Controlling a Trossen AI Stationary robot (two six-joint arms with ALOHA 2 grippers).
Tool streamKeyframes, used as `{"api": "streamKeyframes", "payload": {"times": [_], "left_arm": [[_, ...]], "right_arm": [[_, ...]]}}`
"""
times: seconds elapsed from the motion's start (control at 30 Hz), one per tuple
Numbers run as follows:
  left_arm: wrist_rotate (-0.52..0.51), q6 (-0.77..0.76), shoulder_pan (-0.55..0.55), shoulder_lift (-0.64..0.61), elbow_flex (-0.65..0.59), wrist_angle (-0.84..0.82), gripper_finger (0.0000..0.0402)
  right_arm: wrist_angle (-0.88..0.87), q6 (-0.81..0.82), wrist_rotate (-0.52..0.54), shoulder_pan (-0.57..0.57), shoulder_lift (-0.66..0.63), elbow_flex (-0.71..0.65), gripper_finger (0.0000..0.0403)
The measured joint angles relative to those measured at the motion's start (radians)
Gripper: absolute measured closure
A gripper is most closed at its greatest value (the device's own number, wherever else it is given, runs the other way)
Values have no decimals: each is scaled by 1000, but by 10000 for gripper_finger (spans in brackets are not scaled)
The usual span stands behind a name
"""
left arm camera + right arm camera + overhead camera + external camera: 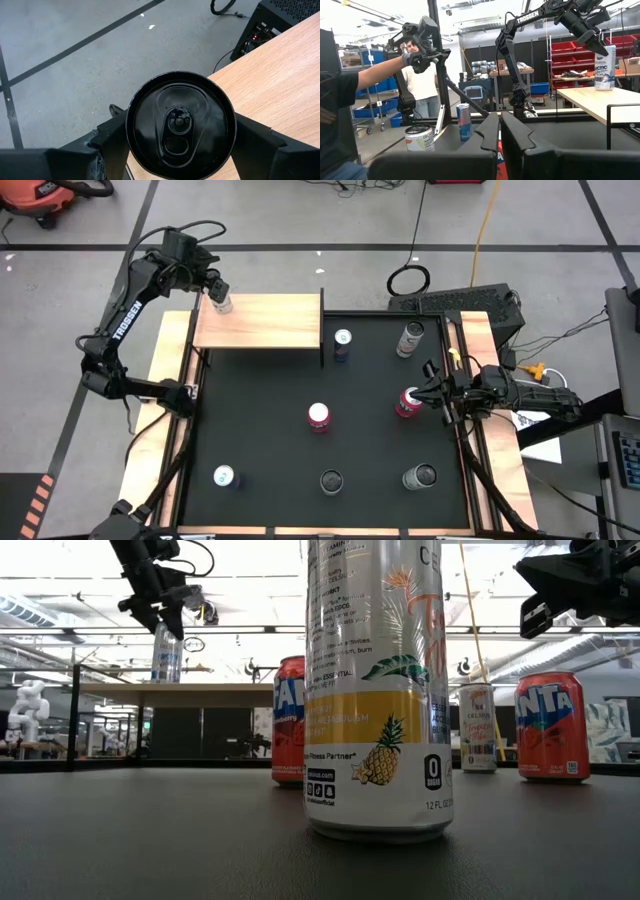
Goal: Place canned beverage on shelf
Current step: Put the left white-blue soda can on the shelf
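Seen from above: left gripper (217, 292) at the shelf's (270, 322) far left corner, fingers closed around a silver can (223, 304) standing upright on the pale wood. From the left wrist: dark can top (180, 125) pinched between both fingers (112, 140), near the board's edge. Right gripper (432, 388) low over the black mat (260, 430), fingers nearly together, just beside a red can (408, 402); contact unclear. Six more cans scattered on the mat, among them a pink-topped can (319, 416) at centre
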Motion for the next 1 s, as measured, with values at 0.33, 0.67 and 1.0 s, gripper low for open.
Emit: {"api": "streamKeyframes", "payload": {"times": [0.33, 0.67, 1.0], "left_arm": [[-1, -3, 0, 0, 0, 0, 124], [-1, -2, 0, 1, 0, -1, 124], [-1, -2, 0, 1, 0, -1, 124]], "right_arm": [[0, 0, 0, 0, 0, 0, 403], [1, -291, 2, 0, 0, 0, 403], [-6, -314, 1, 0, 0, 0, 403]]}}
